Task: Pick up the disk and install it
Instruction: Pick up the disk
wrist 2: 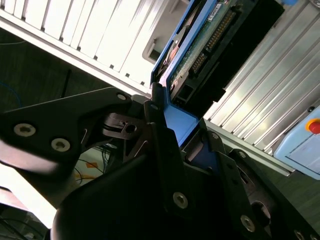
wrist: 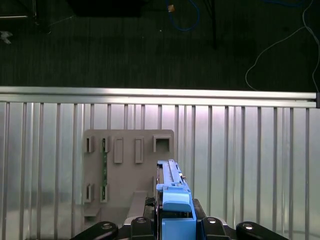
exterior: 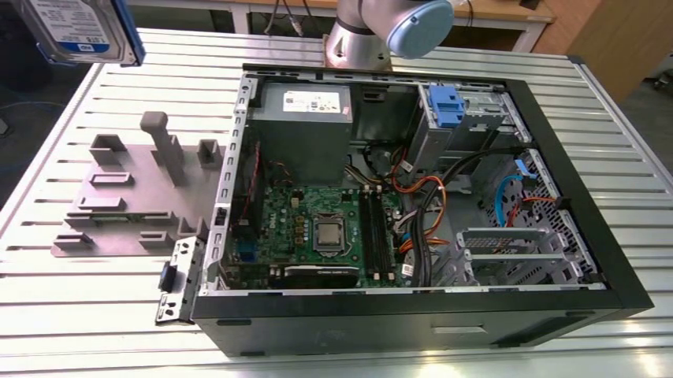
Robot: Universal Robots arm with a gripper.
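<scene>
Slatted table (exterior: 63, 315), 1 disk (exterior: 79, 30) — gripped by tool (wrist: 175, 226)

Loose cables (exterior: 421, 187) near the drive bay (exterior: 475, 118)

A flat disk framed in blue plastic rails (wrist: 173, 197) is seen edge-on, clamped between black fingers (wrist: 209, 227) pressing on either side. Beneath it lies a ribbed aluminium table (wrist: 250, 160) carrying a grey plastic fixture plate (wrist: 127, 175) with rectangular slots. A thin green strip (wrist: 104, 170) stands in one slot. Beyond the table's edge is a dark floor (wrist: 100, 45) with a blue cable (wrist: 187, 17) and a white cable (wrist: 280, 50).
</scene>
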